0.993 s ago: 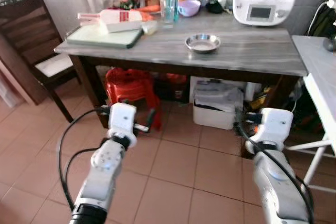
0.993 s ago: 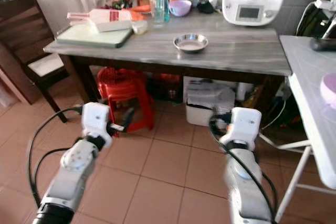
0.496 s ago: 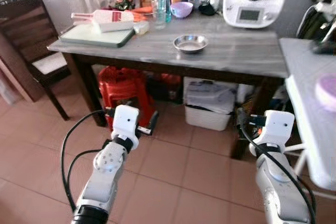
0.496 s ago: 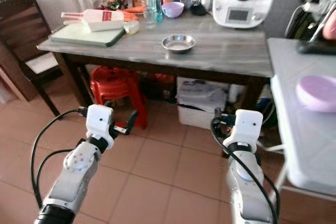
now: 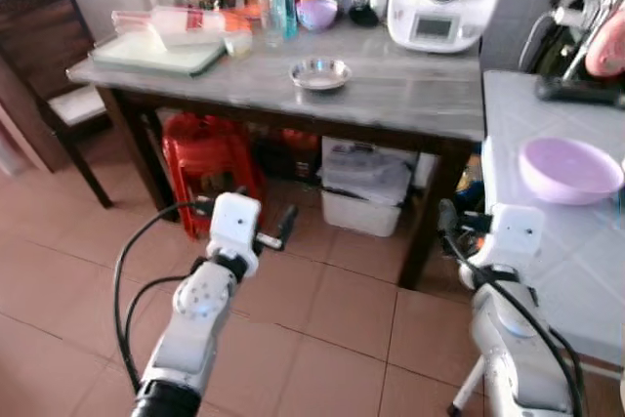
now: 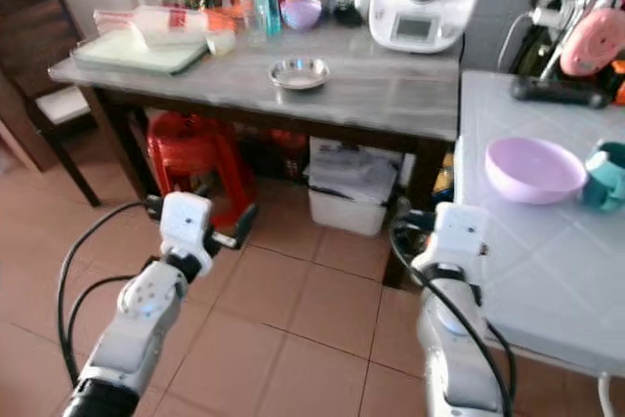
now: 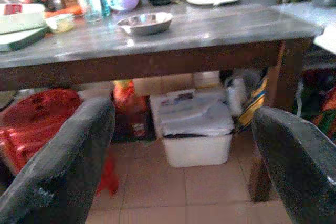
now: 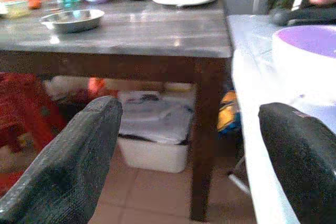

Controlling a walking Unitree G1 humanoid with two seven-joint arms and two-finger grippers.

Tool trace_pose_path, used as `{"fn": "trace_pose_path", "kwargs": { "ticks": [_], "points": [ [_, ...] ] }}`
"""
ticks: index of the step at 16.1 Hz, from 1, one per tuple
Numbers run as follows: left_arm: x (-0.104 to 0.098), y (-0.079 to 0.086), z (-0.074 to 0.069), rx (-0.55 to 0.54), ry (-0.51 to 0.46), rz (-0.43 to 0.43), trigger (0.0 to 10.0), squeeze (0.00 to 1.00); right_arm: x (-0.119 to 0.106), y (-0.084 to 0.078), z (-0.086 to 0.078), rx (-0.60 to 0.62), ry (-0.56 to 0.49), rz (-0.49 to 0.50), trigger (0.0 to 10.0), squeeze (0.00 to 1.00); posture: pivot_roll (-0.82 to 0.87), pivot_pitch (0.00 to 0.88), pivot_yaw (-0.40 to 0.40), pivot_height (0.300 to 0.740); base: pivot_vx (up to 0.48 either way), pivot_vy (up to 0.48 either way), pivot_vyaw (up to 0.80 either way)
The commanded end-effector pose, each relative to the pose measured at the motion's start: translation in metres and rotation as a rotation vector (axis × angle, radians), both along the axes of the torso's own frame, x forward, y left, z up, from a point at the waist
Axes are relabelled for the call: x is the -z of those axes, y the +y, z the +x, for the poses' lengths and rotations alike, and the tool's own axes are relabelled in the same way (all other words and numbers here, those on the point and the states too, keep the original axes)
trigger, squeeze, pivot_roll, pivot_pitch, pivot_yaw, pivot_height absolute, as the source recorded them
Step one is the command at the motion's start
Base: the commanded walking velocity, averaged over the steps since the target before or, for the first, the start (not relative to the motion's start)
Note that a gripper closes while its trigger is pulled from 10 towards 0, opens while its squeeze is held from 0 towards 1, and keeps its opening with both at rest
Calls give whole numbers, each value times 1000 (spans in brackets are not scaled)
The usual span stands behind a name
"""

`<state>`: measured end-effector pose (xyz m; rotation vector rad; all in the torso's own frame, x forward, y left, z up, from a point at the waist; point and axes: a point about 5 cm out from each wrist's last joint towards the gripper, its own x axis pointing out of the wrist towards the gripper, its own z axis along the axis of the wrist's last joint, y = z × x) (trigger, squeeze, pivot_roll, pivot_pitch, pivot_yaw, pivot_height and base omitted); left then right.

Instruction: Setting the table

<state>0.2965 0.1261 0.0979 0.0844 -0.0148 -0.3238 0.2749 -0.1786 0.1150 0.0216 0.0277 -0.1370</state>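
Both sets of fingers are spread wide and carry nothing: the left gripper and the right gripper are held just above table height over the tiled floor, short of either surface. The lavender bowl is judged the nearest task item. It lies ahead and to the right of the right gripper, at or below finger level, near the left edge of the white tiled surface; the right arm is clearly nearer to it than the left. It is round, so no long axis governs the approach, and it appears empty. Just beside it at the right edge, a teal cup is noted, contents hidden. On the wooden surface, well ahead of both grippers, a steel dish is found empty. A small purple bowl stands further back among bottles; its contents cannot be made out.
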Motion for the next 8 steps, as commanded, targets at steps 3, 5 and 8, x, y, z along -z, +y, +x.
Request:
{"fn": "trace_pose_path", "kwargs": {
  "ticks": [3, 5, 8],
  "points": [
    [-3, -1, 1, -1, -7, 0, 10000, 0, -2, -2, 1, 10, -4, -7, 10000, 0, -51, 0, 48, 740, 0, -340, 0],
    [-2, -1, 1, 2, -4, 0, 10000, 0, -2, -2, 1, 11, -4, -6, 10000, 0, -52, 0, 47, 740, 0, -337, 0],
    [-1, -1, 0, 4, -1, 0, 10000, 0, -2, -2, 1, 13, 2, -6, 10000, 0, -52, 0, 46, 740, 0, -340, -331]
  ]
}}
